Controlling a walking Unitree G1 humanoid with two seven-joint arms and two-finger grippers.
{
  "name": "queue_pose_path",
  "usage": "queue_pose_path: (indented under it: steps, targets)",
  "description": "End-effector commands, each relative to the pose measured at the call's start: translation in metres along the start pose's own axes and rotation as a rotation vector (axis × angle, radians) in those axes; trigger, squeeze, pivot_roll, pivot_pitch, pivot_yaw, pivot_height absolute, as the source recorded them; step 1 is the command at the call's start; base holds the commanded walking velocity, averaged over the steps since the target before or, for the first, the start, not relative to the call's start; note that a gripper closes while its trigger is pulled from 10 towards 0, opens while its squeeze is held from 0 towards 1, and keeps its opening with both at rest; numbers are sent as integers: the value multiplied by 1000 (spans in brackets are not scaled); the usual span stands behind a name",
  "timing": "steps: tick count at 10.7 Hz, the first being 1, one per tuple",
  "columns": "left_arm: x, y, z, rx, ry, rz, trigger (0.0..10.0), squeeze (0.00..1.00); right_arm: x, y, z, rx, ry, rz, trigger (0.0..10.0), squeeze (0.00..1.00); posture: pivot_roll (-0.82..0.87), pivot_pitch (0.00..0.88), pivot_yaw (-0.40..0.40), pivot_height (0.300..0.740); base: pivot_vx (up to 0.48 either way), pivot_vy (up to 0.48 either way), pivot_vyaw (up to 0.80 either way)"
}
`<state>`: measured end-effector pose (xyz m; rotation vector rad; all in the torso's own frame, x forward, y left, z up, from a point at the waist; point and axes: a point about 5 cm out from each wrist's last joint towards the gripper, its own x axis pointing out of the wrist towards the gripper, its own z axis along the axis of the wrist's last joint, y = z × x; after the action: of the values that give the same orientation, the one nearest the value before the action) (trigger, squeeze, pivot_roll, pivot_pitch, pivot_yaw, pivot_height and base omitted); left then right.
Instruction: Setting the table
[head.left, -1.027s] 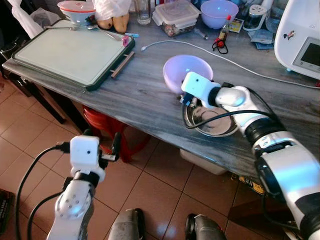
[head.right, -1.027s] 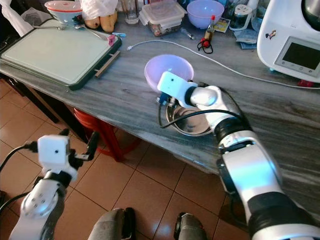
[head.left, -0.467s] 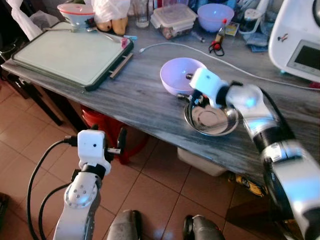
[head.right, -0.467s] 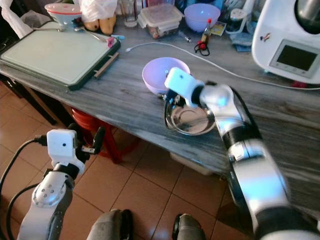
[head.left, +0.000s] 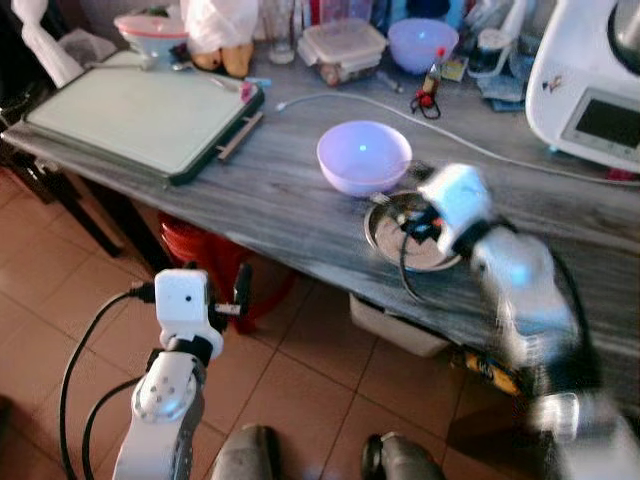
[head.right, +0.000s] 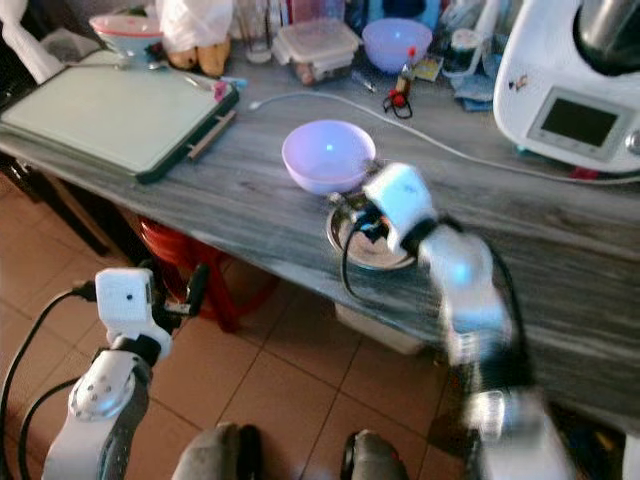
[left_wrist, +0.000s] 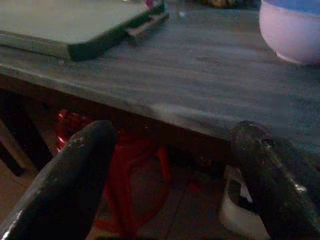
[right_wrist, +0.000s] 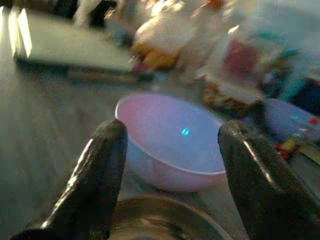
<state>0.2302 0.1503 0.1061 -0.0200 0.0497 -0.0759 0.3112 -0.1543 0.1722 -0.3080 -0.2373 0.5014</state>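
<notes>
Your steel bowl sits near the front edge of the counter, touching the lilac bowl behind it. Your right claw hangs just over the steel bowl, fingers spread wide, holding nothing. Your left claw waits in front of the counter's edge, wide open and empty.

This is a home kitchen. A grey wood-grain counter stands over terracotta floor tiles. Along the counter's far edge sit a lidded food container, a lilac bowl and a small sauce bottle; a white cooking appliance with a screen fills its far right corner and a green-rimmed cutting board its left end.
</notes>
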Motion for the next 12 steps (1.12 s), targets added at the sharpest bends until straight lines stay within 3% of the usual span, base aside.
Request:
queue_pose_path:
  steps: [1, 3, 5, 9, 12]
  targets:
    - [2, 3, 2, -2, -3, 16, 10000, 0, -8, 1, 9, 24, -24, -86, 10000, 0, 0, 64, 20, 740, 0, 0, 0]
    - [4, 1, 2, 0, -4, 6, 10000, 0, -23, 13, 0, 111, 41, -167, 10000, 0, -5, 62, 27, 740, -133, 0, -247]
    - [5, 1, 4, 1, -9, 7, 10000, 0, -30, 22, -4, 132, 81, -189, 10000, 0, -4, 59, 25, 740, -287, 0, -609]
    - [3, 0, 3, -4, -6, 23, 10000, 0, -38, 22, -10, 162, 135, -218, 10000, 0, -5, 55, 16, 740, -315, 0, -800]
    - [6, 2, 3, 2, -9, 18, 10000, 0, -47, 20, -18, 248, 175, -264, 10000, 0, -5, 41, 28, 740, -316, 0, -165]
